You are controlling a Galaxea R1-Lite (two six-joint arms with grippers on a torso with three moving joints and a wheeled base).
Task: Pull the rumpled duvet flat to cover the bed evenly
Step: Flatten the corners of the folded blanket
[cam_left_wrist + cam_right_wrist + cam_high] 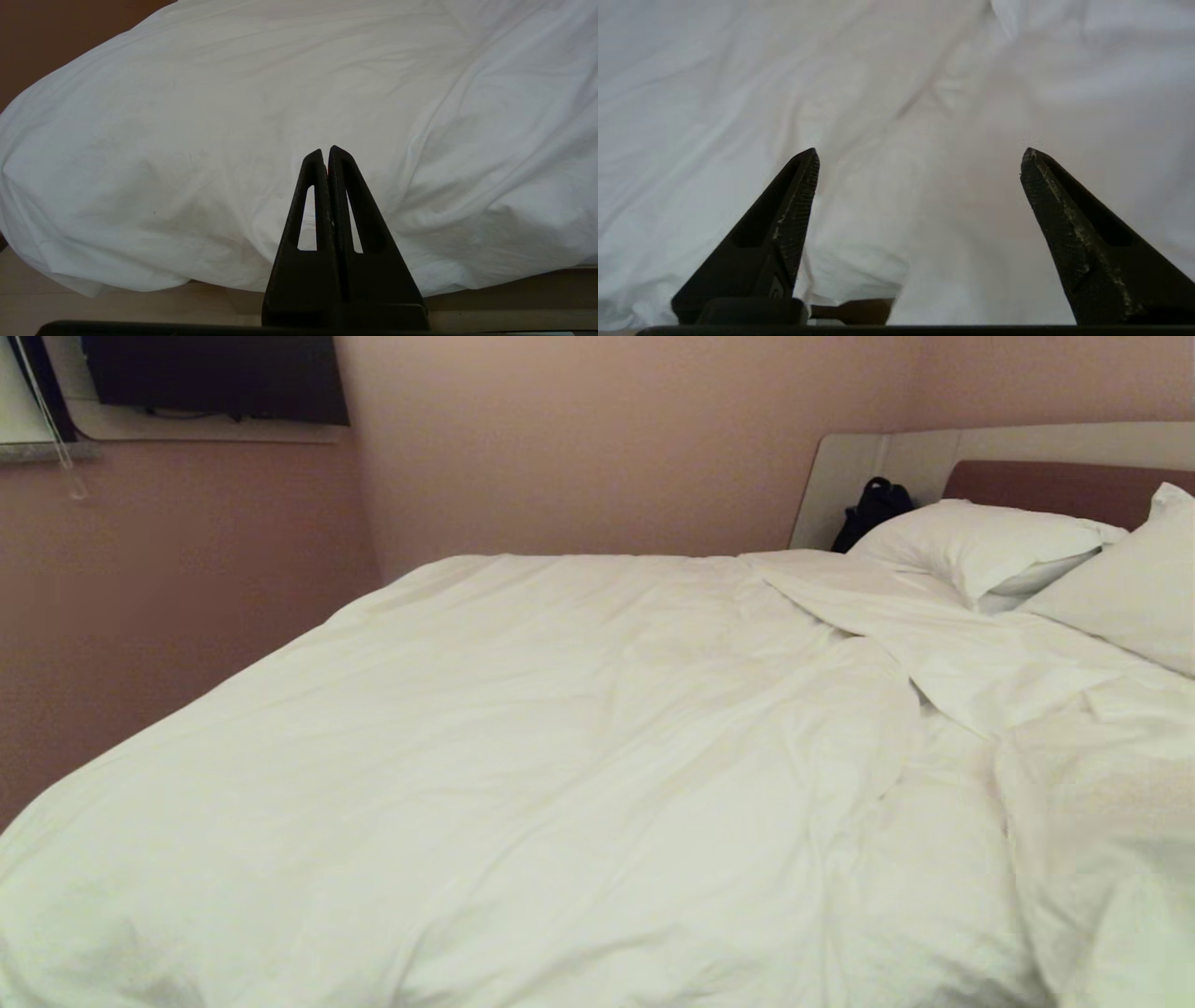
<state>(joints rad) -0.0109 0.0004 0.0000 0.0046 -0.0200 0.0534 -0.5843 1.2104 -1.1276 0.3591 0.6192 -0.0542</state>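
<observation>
1. The puffy white creased duvet [523, 747] lies across the wide white-sheeted bed [952, 859], its length running toward the pale grey headboard [896, 457]; its right side is folded back.
2. Two white rectangular pillows [971, 546] rest by the headboard.
3. The right gripper [920, 158] hangs over the duvet, fingers spread, empty.
4. The left gripper [327, 151] is clenched, empty, at the duvet's edge.

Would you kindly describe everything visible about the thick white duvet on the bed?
The thick, puffy white duvet looks like soft creased cotton. It spreads across most of the wide bed, fairly smooth on the left, hanging over the near edge, but rumpled and folded back toward the right, below the white rectangular pillows. The open right gripper hovers above it, holding nothing; the shut left gripper points at its overhang.
</observation>
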